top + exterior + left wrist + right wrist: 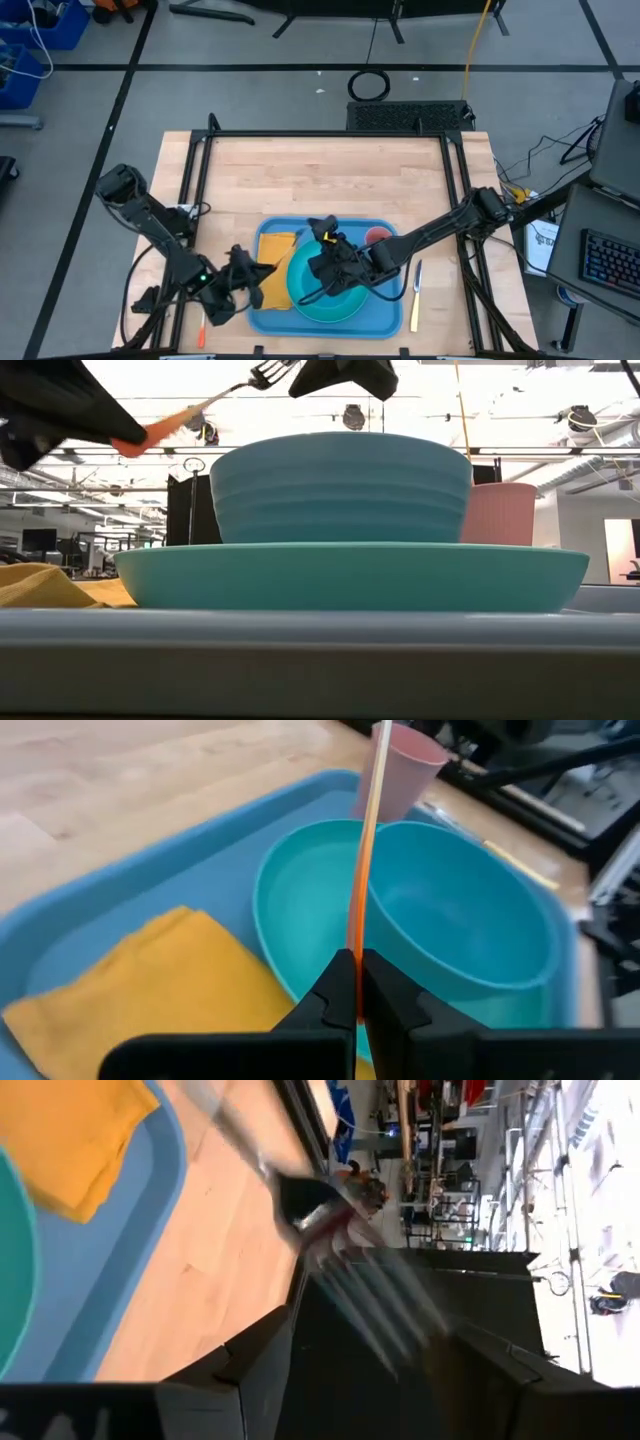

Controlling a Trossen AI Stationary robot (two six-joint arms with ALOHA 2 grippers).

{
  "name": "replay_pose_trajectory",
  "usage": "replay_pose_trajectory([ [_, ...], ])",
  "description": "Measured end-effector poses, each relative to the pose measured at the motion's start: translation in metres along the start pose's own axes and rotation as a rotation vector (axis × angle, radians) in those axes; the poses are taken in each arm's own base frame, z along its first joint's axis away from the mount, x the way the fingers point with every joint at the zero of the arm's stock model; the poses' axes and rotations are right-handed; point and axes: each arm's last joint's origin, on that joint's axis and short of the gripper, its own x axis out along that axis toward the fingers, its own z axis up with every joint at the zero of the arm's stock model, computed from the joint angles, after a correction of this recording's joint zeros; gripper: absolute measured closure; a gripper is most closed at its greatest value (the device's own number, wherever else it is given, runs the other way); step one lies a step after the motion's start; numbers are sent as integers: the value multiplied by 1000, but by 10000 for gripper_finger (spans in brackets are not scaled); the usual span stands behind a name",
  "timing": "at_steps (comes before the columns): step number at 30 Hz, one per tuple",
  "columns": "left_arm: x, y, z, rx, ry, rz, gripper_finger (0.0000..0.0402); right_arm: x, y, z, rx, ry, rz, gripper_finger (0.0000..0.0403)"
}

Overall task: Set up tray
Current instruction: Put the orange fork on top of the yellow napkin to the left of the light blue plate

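- 1 tray (385,318) at table's 6 o'clock edge, carrying 1 plate (300,290), 1 bowl (460,910), 1 yellow cloth (275,245), 1 pink cup (405,765).
- Left gripper (357,982) at tray's 9 o'clock, pinching 1 orange-handled fork (365,870).
- Right gripper (325,262) over bowl, fingers spread beside the tines.

Your left arm reaches in from the tray's (390,318) left edge, its left gripper (357,982) clamped tight on a thin orange handle (362,890). Your right arm stretches across from the tray's right side, its right gripper (322,262) above the tray's middle with fingers spread around fork tines (375,1305).
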Motion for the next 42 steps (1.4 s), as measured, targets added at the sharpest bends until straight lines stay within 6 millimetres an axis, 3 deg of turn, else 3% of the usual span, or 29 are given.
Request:
replay_pose_trajectory([
  [8, -25, -3, -15, -134, -54, -55, 397, -10, -9, -11, 88, 16, 19, 202],
  [14, -32, -3, -21, -259, -38, -77, 397, -16, -18, -17, 170, 18, 20, 202],
  [25, -42, -7, -33, -418, -7, -124, 397, -14, -9, -23, 148, 39, 33, 202],
  [34, -36, -10, -73, -572, 5, -145, 397, -19, 1, -48, 174, 64, -44, 202],
  [42, -20, -8, -109, -730, -23, -154, 397, -30, -5, -70, 305, -49, -101, 202],
])
